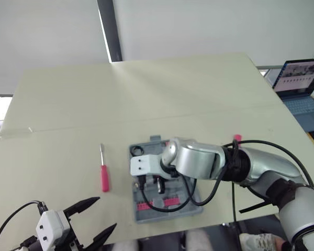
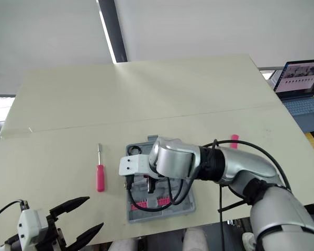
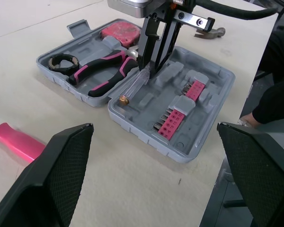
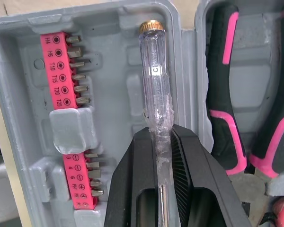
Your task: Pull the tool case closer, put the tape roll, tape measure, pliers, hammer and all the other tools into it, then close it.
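The tool case (image 3: 213,94) lies open and flat on the surface (image 1: 68,104), close to the near edge and in front of the right arm. One half holds the pliers (image 3: 104,71), with black and pink handles, seated in their recess. The black tape roll (image 3: 61,61) sits beside the handle ends, and the red tape measure (image 3: 120,33) sits next to the pliers' head. The other half holds two pink bit racks (image 4: 61,71) in a row along one side.

The right hand (image 4: 161,137) is positioned over the bit-rack half. Its two fingers are closed on the shaft end of a clear-handled screwdriver (image 4: 154,71). The clear handle points away from the hand and lies along the long recess beside the bit racks, with its brass cap near the case wall. Whether the handle is fully seated in the recess cannot be determined.

The left hand (image 1: 105,213) is low at the near left corner of the surface, well apart from the case. Its fingers (image 3: 61,165) are spread wide and hold nothing.

A pink-handled screwdriver (image 1: 104,178) lies on the surface to the left of the case, apart from it. The hammer (image 3: 213,32) lies on the surface outside the case, beyond its far right side.
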